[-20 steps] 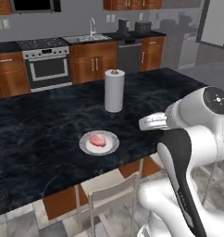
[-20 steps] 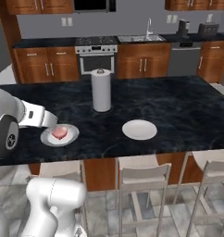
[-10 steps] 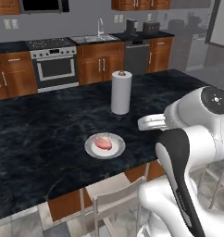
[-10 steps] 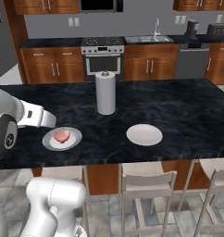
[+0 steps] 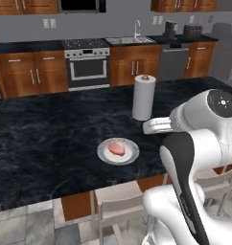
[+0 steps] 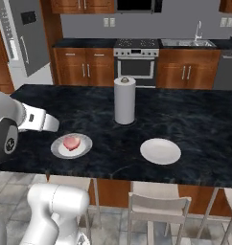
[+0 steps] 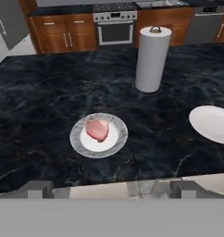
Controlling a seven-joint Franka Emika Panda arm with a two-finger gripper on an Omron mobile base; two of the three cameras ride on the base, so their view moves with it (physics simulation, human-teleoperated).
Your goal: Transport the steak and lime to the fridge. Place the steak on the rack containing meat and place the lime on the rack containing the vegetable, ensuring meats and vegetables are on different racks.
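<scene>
The steak (image 5: 116,148) (image 6: 71,142) (image 7: 97,129) is a pink-red lump lying on a small grey-rimmed plate (image 7: 78,142) near the front edge of the black marble island. In the hand view my gripper (image 7: 113,190) hangs open above that edge, just short of the plate, with nothing between its fingertips (image 7: 40,189). My hand (image 5: 157,126) (image 6: 41,121) is held level, over the counter beside the plate. The lime and the fridge's racks are out of view.
An upright paper towel roll (image 5: 143,97) (image 6: 124,100) (image 7: 152,59) stands behind the steak. An empty white plate (image 6: 160,151) (image 7: 213,124) lies to its right. Stools (image 6: 156,206) line the island's front. A stove (image 6: 137,64) and wood cabinets run along the back wall; a tall grey appliance (image 6: 22,38) stands far left.
The whole picture has slid sideways in both base views, so the base has moved. The arm holds the same pose, and the steak rests unmoved on its plate.
</scene>
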